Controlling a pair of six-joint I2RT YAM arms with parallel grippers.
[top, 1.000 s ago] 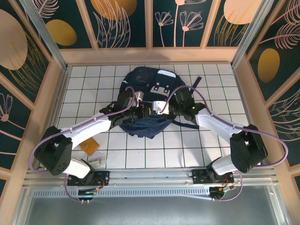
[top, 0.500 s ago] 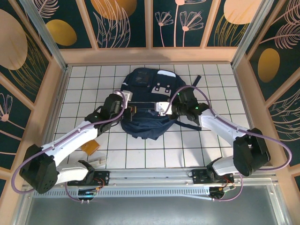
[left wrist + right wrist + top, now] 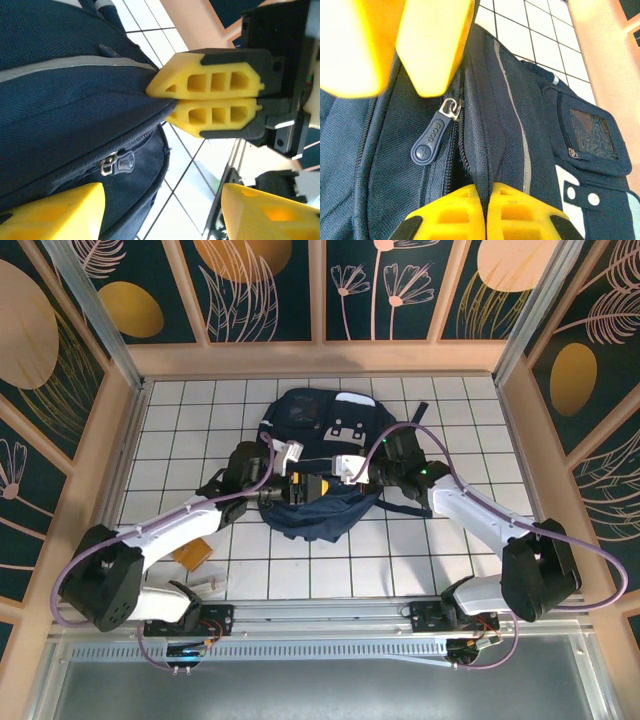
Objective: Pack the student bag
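My right claw (image 3: 161,100) is clamped shut on a fold of the student bag (image 3: 318,418), beside its zip. Facing it, my left claw (image 3: 300,488) has its fingers spread open, a zip pull (image 3: 117,164) just beyond them. The navy bag lies mid-table on white tiles (image 3: 180,420). A tan item (image 3: 190,555) and a white item (image 3: 207,583) lie near the left arm's base, apart from the bag.

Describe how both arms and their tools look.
Left arm and right arm: white shells, black joints, a purple cable along each. Left tool and right tool: yellow tips. The right's show rectangular cut-outs and black mounts.
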